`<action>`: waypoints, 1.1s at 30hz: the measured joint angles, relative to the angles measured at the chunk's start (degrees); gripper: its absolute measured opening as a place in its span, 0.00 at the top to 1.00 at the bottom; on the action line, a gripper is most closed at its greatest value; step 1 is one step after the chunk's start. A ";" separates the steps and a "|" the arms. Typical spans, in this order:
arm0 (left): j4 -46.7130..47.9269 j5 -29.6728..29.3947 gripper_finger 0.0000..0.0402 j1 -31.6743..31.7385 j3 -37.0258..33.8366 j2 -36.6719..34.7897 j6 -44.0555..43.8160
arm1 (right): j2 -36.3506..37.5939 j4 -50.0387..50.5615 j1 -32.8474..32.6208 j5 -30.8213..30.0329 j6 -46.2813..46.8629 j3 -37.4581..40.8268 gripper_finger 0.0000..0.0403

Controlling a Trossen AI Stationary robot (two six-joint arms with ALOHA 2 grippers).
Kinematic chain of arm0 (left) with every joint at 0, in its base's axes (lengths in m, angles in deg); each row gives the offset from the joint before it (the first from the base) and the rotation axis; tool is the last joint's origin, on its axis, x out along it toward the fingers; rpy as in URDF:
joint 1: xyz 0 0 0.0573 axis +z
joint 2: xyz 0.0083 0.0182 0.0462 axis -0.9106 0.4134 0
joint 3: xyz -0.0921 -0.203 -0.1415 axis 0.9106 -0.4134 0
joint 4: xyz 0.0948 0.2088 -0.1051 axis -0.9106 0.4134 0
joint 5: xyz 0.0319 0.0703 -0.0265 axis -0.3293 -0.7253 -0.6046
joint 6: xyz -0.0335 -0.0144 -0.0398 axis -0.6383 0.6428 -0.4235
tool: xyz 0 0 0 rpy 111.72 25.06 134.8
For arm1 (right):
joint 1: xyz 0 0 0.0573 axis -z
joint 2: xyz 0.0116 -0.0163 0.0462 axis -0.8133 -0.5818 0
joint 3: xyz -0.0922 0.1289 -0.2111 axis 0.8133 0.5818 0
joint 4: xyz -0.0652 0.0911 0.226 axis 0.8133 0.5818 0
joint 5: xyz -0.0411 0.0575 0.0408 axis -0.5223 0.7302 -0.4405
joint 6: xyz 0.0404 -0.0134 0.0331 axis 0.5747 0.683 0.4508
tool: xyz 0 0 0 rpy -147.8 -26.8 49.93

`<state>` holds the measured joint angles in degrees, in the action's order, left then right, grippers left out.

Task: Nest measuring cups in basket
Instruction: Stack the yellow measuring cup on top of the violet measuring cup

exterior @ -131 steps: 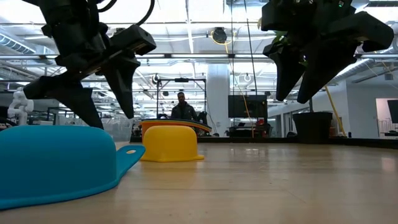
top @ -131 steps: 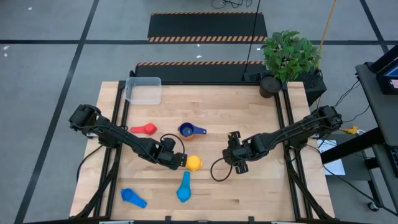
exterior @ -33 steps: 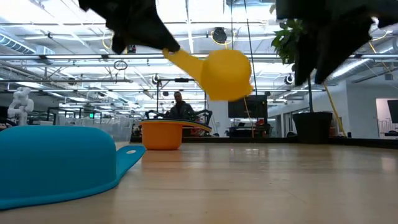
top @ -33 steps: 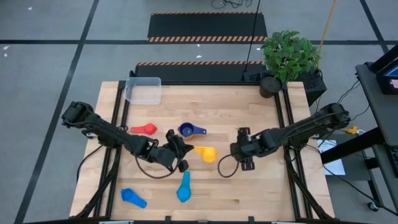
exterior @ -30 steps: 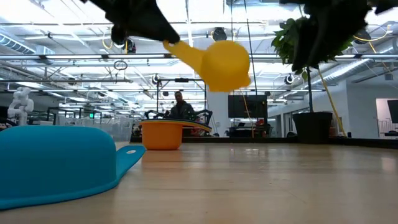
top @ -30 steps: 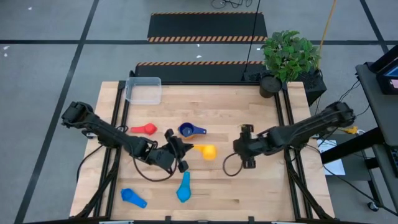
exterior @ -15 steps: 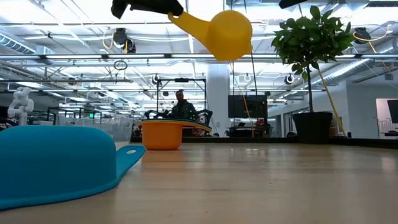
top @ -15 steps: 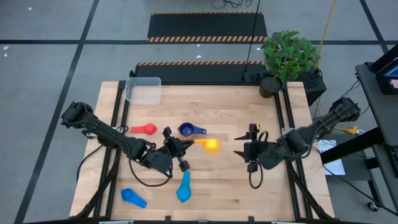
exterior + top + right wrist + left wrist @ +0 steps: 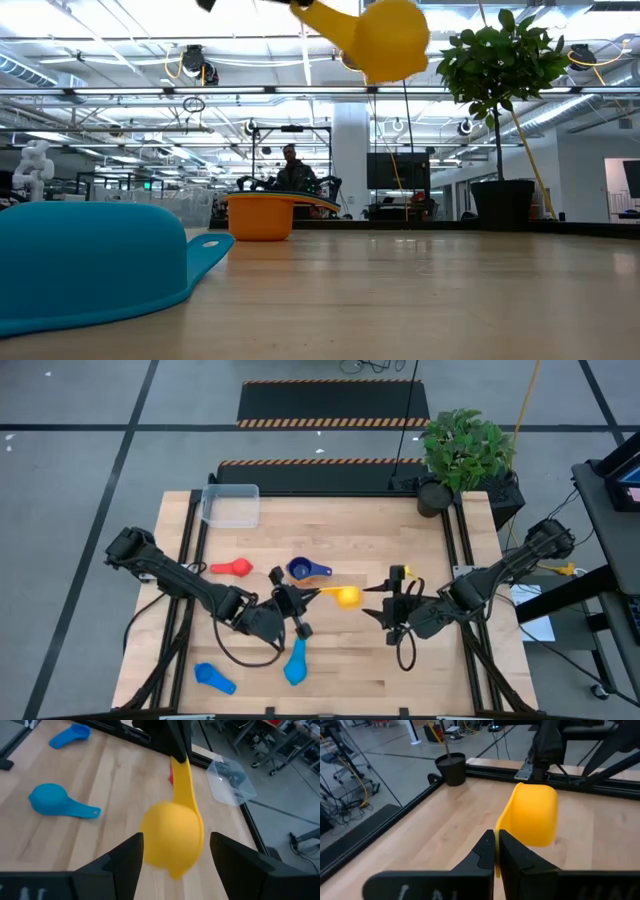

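Observation:
My left gripper point(image 9: 308, 593) is shut on a yellow measuring cup point(image 9: 347, 596), held high over the table's middle; the low view shows its bowl point(image 9: 386, 38) well clear of the wood. My right gripper point(image 9: 172, 870) faces the cup from the right, open, its fingertips just short of the bowl point(image 9: 172, 837) without touching it. A navy cup point(image 9: 300, 570) sitting in an orange one, a red cup point(image 9: 235, 568) and two light blue cups point(image 9: 296, 660) point(image 9: 213, 677) rest on the table. The clear basket point(image 9: 231, 504) stands at the far left corner. My left gripper pinches the yellow cup's handle point(image 9: 498, 827) near its free end between its two fingers. The fingers come roughly level from the table's left and lie along the handle. The cup is lifted clear, its bowl point(image 9: 532, 815) pointing toward the right arm.
A potted plant point(image 9: 465, 455) in a black pot stands at the far right corner. The near light blue cup point(image 9: 90, 262) lies bowl-down near the front edge. Bare wood lies across the table's right half. A person point(image 9: 290, 172) stands far off in the room behind.
My left gripper has carried the yellow cup higher and a little toward the table's right edge. My right gripper has risen out of the low view and tipped from pointing down to nearer level, its fingertips now just short of the bowl.

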<state>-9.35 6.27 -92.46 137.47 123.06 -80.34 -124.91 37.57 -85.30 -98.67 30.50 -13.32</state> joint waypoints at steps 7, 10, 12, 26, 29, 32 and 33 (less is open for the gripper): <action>7.43 0.06 0.99 0.00 11.42 7.27 4.39 | -2.85 -2.88 0.00 -3.19 1.50 0.04 0.44; 13.04 0.14 0.98 0.09 16.57 10.89 4.67 | -3.75 -4.20 0.02 -3.27 1.27 0.04 0.44; 15.39 0.12 0.97 0.29 19.26 12.87 4.69 | -4.16 -5.48 0.21 -3.27 0.96 0.04 0.44; 15.76 0.78 0.98 0.70 24.70 16.44 9.16 | -6.47 -5.80 1.43 -1.62 3.05 0.09 0.46; 15.67 2.55 0.99 0.84 24.70 16.42 9.16 | -7.82 -7.84 2.27 -1.63 3.04 0.09 0.51; 15.85 2.97 0.97 0.96 24.70 16.42 9.14 | -9.39 -9.53 2.89 -1.63 1.94 0.09 0.57; 15.87 3.05 0.97 0.96 24.70 16.42 9.14 | -9.82 -9.75 2.97 -1.70 1.28 0.09 0.60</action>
<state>6.52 9.32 -91.49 162.18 139.47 -71.21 -134.73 27.82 -82.33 -100.37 31.77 -13.24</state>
